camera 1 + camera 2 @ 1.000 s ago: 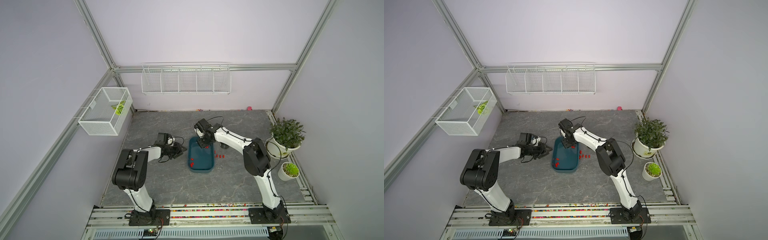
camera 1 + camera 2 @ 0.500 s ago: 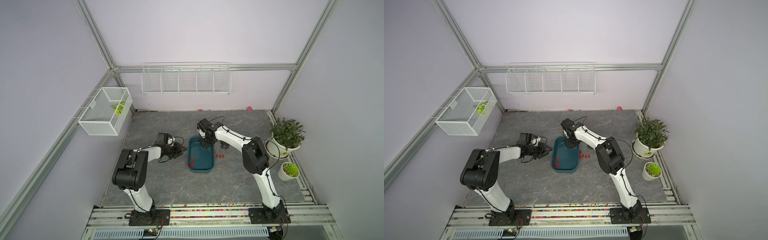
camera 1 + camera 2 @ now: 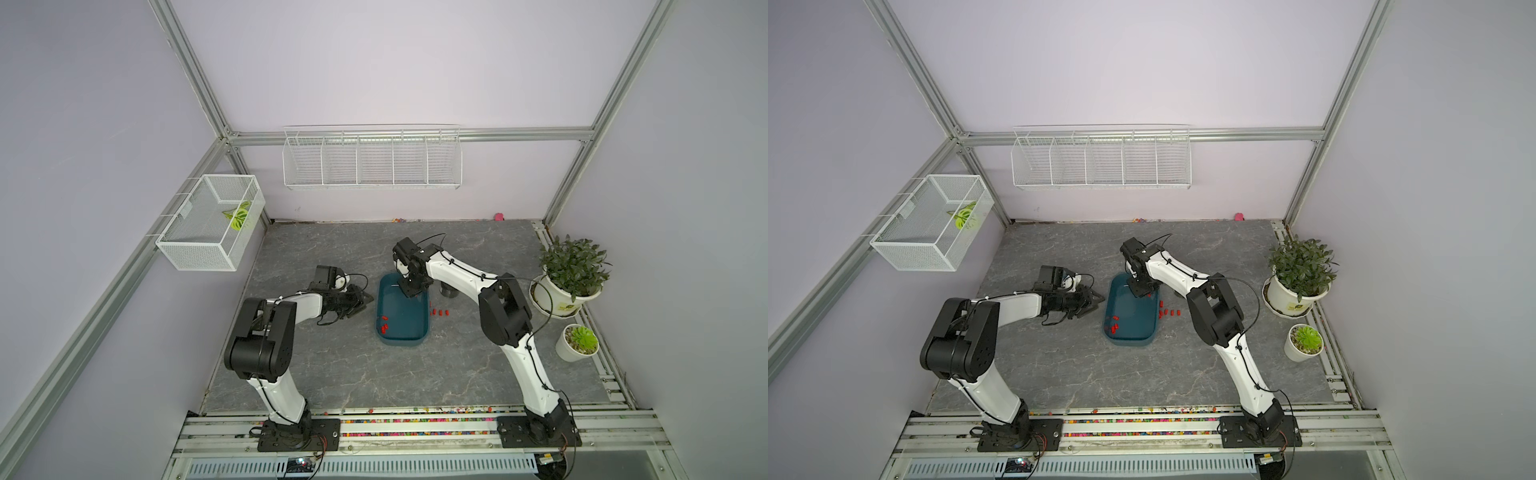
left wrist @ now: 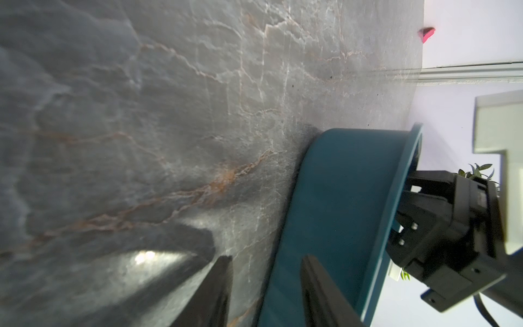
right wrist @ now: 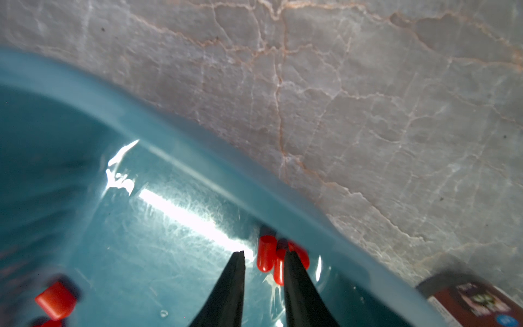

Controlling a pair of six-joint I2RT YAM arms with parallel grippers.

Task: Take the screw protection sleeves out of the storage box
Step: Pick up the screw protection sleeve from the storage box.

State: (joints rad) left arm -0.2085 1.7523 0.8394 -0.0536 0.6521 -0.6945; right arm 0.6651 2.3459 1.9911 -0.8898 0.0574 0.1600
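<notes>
The teal storage box [image 3: 402,341] [image 3: 1128,341] sits mid-table. My right gripper [image 3: 409,293] [image 3: 1139,292] dips into its far end, open by a narrow gap. In the right wrist view its tips [image 5: 265,254] reach three red screw protection sleeves [image 5: 266,246] lying against the box wall [image 5: 198,147]; one lies between the tips, unclamped. More sleeves [image 3: 384,328] lie by the box's left wall, and several [image 3: 439,312] [image 3: 1169,311] rest on the table right of it. My left gripper [image 3: 365,300] [image 4: 266,259] is open and empty beside the box's outer left wall [image 4: 339,198].
A black canister [image 3: 449,292] [image 5: 469,300] stands just right of the box's far end. Two potted plants [image 3: 569,270] [image 3: 579,340] line the right edge. White wire baskets [image 3: 208,224] [image 3: 372,160] hang on the walls. Coloured beads [image 3: 415,420] lie along the front rail.
My right gripper has edged slightly to the right inside the box's far end. The left arm has stayed still.
</notes>
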